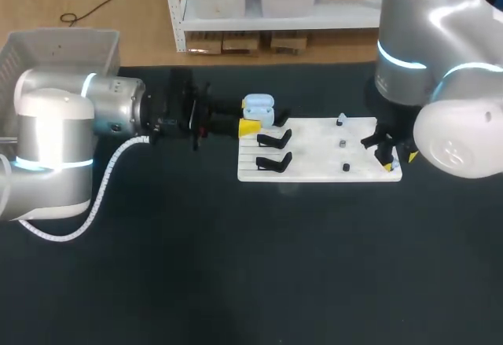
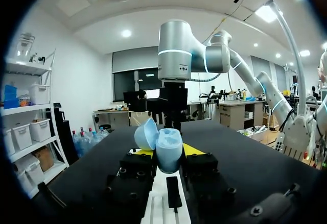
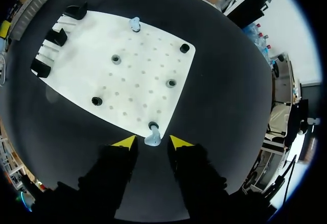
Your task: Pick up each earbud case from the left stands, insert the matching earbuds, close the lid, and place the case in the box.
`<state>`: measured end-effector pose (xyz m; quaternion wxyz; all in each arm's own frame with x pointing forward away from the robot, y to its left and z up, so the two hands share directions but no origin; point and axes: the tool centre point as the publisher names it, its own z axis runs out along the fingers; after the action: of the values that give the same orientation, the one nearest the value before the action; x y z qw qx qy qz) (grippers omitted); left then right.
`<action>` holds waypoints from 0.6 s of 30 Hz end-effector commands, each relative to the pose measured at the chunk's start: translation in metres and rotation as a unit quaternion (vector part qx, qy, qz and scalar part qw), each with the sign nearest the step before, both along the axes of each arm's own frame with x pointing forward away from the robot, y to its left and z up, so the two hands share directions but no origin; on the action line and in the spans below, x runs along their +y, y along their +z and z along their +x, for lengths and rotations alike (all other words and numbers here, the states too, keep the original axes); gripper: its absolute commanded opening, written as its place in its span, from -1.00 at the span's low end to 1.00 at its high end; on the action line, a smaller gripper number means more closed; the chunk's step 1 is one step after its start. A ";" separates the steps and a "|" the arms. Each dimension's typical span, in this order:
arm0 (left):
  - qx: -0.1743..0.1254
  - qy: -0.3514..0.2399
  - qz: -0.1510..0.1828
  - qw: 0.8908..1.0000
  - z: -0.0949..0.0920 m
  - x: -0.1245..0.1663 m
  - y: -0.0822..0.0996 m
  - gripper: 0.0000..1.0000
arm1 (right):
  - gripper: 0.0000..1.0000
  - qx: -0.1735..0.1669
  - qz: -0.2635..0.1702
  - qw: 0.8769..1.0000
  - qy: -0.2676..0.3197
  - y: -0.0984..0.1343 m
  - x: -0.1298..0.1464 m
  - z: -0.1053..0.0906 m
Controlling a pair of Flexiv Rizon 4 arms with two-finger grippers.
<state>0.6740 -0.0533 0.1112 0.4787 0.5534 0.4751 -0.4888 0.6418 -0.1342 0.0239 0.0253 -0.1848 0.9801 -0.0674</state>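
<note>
Table point(image 1: 236, 266): head view first, matte black top with a flat white board point(image 1: 314, 174) lying on it
Stands point(image 1: 274, 137): small black hooked cradles along the board's left end, all three of them bare
Box point(image 1: 63, 46): grey plastic bin at the far left corner, partly behind my left arm
Earbud case point(image 1: 258, 111): glossy pale blue and rounded, held up clear of the farthest stand, in the left gripper point(image 1: 253, 117)
Right gripper point(image 1: 399, 161): down at the board's right edge
Left wrist view: case sits squarely between the two fingers, and both look pressed against its sides, so it's clamped
Lid point(image 2: 146, 133): flipped up and tilted off to one side, smooth shell shape. Can't tell what's inside the case
Right wrist view: board is dotted with tiny holes and a few dark round pegs point(image 3: 171, 83)
Earbud point(image 3: 152, 140): pale blue, stuck on a peg at the board's near edge, right between the yellow tips
Right fingers: spread apart, with a gap on each side of the earbud, gripping nothing
Second earbud point(image 3: 135, 24): on the board's far edge
</note>
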 end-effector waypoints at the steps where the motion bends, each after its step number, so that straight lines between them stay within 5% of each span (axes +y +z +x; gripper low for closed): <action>1: -0.001 0.001 -0.001 1.000 -0.001 0.001 0.000 -1.00 | -0.31 -0.006 -0.003 1.000 0.000 -0.005 0.000 -0.002; 18: -0.001 0.001 -0.001 1.000 -0.001 0.001 0.000 -1.00 | -0.43 -0.016 -0.013 1.000 0.006 -0.010 -0.002 0.001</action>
<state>0.6740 -0.0533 0.1112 0.4786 0.5534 0.4751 -0.4888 0.6441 -0.1356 0.0154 0.0352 -0.1900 0.9777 -0.0819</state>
